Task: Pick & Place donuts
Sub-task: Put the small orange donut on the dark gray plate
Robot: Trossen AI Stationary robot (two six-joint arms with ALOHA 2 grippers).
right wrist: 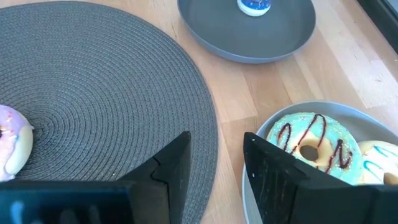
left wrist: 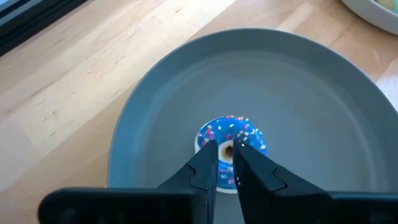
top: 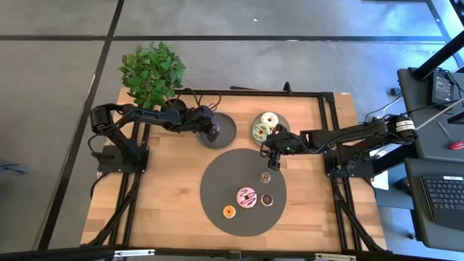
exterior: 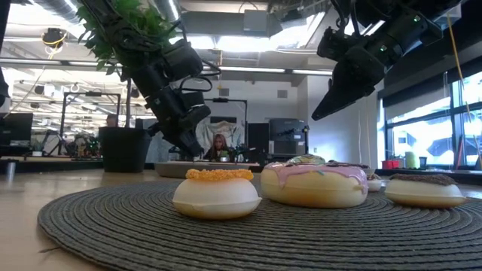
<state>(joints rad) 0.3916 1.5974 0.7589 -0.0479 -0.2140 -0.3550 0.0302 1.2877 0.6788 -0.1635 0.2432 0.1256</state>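
Note:
A blue-iced sprinkled donut (left wrist: 231,137) lies flat in the far grey plate (left wrist: 292,81) (top: 225,132). My left gripper (left wrist: 227,151) (top: 212,131) points down over that donut, fingers almost shut. A pale green-iced donut and a white-iced one lie in the second plate (top: 270,135). On the dark mat (top: 217,181) rest a pink donut (top: 247,196) (exterior: 313,184), an orange one (top: 229,212) (exterior: 217,192) and two brown ones (top: 265,177) (top: 267,199). My right gripper (right wrist: 217,152) (top: 271,154) hangs open and empty above the mat's far edge, beside the second plate. My left gripper's nearly shut fingers (left wrist: 208,163) come from above over the near side of the blue donut's ring (left wrist: 211,134), and the hole shows in the slit between them. The fingers hide the spot below, so I cannot tell whether they touch it. The donut sits flat on the plate.
A potted plant (top: 152,72) (exterior: 120,149) stands at the table's far left corner behind the left arm. Black frame rails (top: 330,130) run along the table's sides. Bare wood (top: 159,196) lies left of the mat. A person (exterior: 221,147) sits in the room beyond.

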